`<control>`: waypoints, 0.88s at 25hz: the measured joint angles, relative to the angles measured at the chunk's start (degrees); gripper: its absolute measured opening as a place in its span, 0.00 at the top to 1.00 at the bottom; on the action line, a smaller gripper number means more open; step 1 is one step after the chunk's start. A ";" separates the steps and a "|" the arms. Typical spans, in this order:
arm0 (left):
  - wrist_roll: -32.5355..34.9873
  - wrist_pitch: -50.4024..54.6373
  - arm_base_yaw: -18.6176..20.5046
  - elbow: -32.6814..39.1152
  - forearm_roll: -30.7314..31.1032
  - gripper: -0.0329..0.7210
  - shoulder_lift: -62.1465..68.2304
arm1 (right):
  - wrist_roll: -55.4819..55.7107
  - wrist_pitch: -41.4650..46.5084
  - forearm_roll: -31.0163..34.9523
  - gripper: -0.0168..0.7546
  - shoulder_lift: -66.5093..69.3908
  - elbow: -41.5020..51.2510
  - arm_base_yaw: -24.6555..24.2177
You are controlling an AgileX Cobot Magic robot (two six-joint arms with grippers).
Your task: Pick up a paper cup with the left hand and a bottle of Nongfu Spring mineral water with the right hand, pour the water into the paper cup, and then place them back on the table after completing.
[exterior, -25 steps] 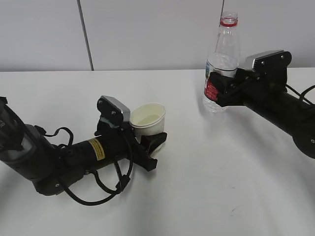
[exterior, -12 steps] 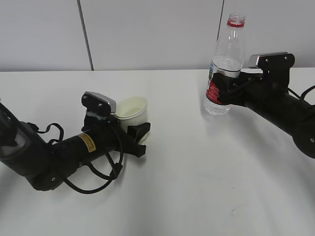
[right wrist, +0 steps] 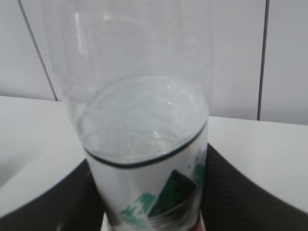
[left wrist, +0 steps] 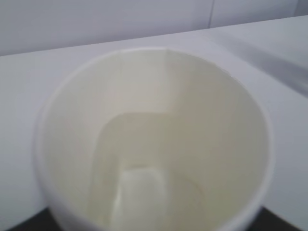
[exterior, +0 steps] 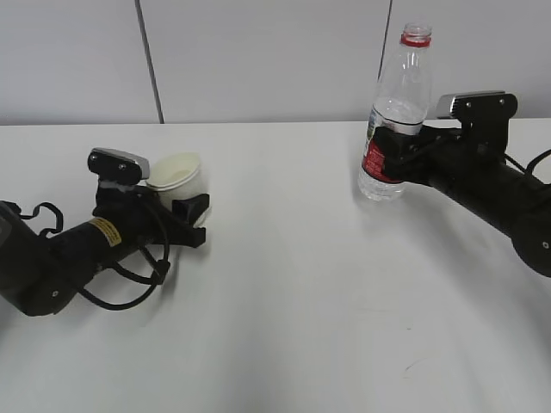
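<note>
White tabletop point(exterior: 284, 284) carries both arms. At about 9 o'clock in the exterior view, the left hand point(exterior: 191, 222) lies low over the table with its 2 black fingers clamped around the paper cup point(exterior: 176, 176), which sits between them, mouth up and leaning slightly. The left wrist view looks straight down into the cup point(left wrist: 154, 144): pale cream walls and a little clear liquid at the bottom, with a dark sliver of the gripper at the lower edge.

At about 2 o'clock, the right hand point(exterior: 392, 155) grips the Nongfu Spring bottle point(exterior: 394, 112) around its red-and-white label. The bottle stands upright with its red neck ring at the top and no cap visible; whether its base touches the table or hangs just above cannot be told. In the right wrist view the water point(right wrist: 144, 120) fills the bottle point(right wrist: 144, 96) to just above the label, and black fingers point(right wrist: 226, 187) press either side. The 2 hands are well apart.
</note>
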 joint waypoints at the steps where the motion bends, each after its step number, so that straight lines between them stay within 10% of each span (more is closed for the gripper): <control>1: 0.11 0.00 0.85 0.00 -0.05 0.49 0.00 | 0.00 0.00 0.00 0.47 0.00 0.00 0.00; 22: 5.28 0.61 10.49 -2.51 -2.43 0.49 1.99 | 0.22 0.00 0.08 0.47 0.00 0.00 0.00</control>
